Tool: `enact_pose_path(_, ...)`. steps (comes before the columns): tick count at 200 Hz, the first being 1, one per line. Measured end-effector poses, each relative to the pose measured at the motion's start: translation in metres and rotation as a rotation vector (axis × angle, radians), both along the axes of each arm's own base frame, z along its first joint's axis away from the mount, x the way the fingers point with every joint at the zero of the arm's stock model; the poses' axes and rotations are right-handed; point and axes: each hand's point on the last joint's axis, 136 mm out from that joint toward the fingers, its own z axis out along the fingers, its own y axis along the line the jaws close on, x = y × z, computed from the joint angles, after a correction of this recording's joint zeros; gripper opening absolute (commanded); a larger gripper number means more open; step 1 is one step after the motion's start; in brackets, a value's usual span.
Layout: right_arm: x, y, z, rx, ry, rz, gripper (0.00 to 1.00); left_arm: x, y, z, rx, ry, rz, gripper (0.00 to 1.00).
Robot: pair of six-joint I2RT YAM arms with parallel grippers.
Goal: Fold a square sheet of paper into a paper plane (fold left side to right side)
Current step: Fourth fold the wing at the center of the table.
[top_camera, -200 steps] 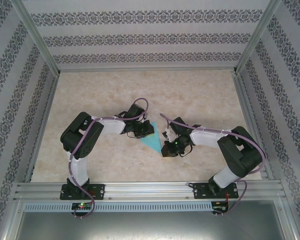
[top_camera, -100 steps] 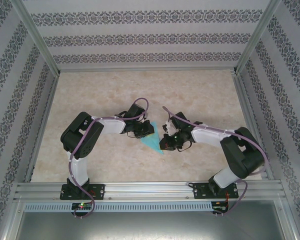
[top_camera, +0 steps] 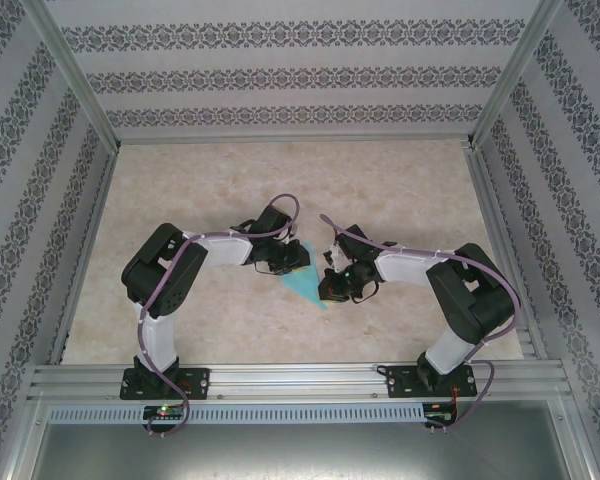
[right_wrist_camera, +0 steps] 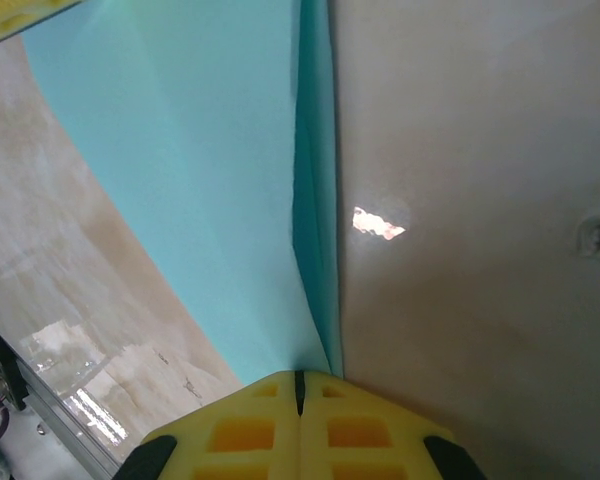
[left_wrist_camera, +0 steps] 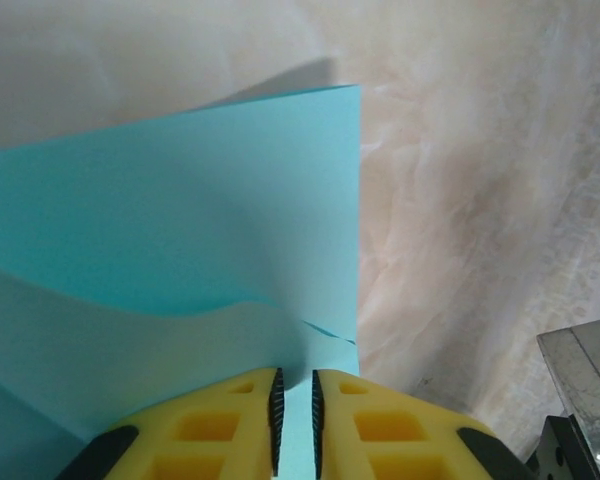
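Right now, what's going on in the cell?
Both arms are working one turquoise sheet of paper in the middle of the table. The sheet is partly folded, its layers bowed rather than pressed flat. The right hand is shut on the creased edge. The left hand sits at another edge with its fingers a narrow slit apart and paper between them; whether it grips is unclear. No finished plane yet.
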Motion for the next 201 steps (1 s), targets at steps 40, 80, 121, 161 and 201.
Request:
enact_pose_path(40,0.0,0.0,0.0,-0.004,-0.001,0.0,0.0,0.005,0.002,0.025,0.0,-0.09,-0.022,0.19)
enact_pose_path(80,0.0,-0.001,-0.001,-0.006,-0.002,0.0,0.0,-0.012,-0.004,0.051,-0.076,-0.172,-0.058,0.11)
enact_pose_path(121,0.0,0.0,-0.001,-0.007,-0.002,0.001,0.0,-0.047,-0.017,0.037,-0.112,-0.126,-0.111,0.07)
enact_pose_path(161,0.0,0.0,-0.001,-0.011,-0.003,0.002,0.0,-0.052,-0.026,0.032,-0.149,-0.11,-0.12,0.04)
enact_pose_path(201,0.0,0.0,-0.001,-0.019,-0.001,0.005,0.0,-0.058,-0.033,0.025,-0.158,-0.092,-0.129,0.03)
